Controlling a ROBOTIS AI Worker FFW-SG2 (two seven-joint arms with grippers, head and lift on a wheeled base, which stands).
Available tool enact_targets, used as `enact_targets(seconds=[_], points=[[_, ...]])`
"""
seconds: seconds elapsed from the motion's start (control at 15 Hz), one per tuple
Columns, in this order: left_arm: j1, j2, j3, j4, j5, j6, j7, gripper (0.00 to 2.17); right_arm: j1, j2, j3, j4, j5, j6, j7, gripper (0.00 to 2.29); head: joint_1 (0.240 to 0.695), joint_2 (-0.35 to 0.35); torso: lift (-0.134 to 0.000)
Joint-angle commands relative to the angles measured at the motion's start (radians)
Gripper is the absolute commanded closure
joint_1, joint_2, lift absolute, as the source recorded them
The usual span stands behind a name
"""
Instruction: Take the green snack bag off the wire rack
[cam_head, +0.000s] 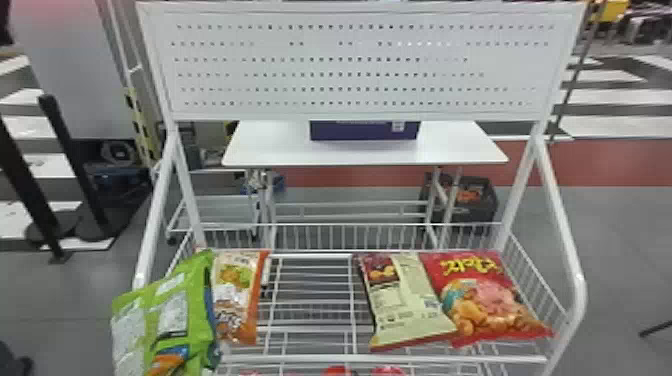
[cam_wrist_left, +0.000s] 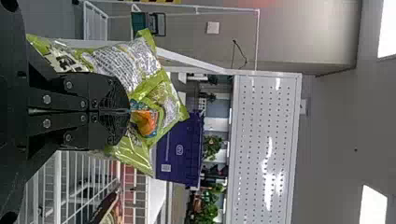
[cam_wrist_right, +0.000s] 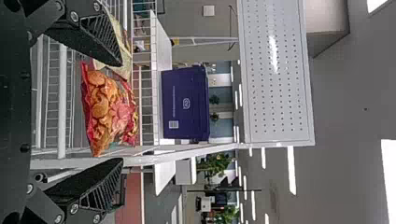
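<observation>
In the head view the green snack bag stands raised and tilted at the rack's left front corner, beside an orange and white bag and partly over the rim of the wire rack. The left wrist view has my left gripper shut on the green snack bag, whose crumpled film spreads around the fingertips. My right gripper is open in the right wrist view, its two fingers wide apart with nothing held, and the red snack bag lies beyond them.
On the rack lie the orange and white bag at left, a cream-backed bag and the red bag at right. White side posts and a perforated panel rise around it. Behind stands a white table with a purple box.
</observation>
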Motion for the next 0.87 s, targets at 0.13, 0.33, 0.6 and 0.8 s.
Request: enact_targets(seconds=[0.13,0.33,0.6,0.8], points=[[0.000,0.000,0.000,0.000,0.000,-0.003,-0.002,1.70,0.005,-0.001,-0.005,-0.002,0.000,-0.003,0.000,0.17,0.499,0.000,0.000],[0.000,0.000,-0.002,0.000,0.000,-0.003,-0.002,1.70,0.003,0.000,-0.005,-0.002,0.000,-0.006,0.000,0.17,0.499,0.000,0.000],[-0.001,0.000,0.000,0.005,0.005,-0.003,-0.005,1.70,0.003,-0.001,-0.007,-0.002,0.000,-0.006,0.000,0.17,0.499,0.000,0.000],[-0.003,0.000,0.003,0.003,0.018,-0.006,-0.016,1.70,0.000,-0.001,-0.009,-0.001,-0.002,-0.003,0.000,0.17,0.499,0.000,0.000]])
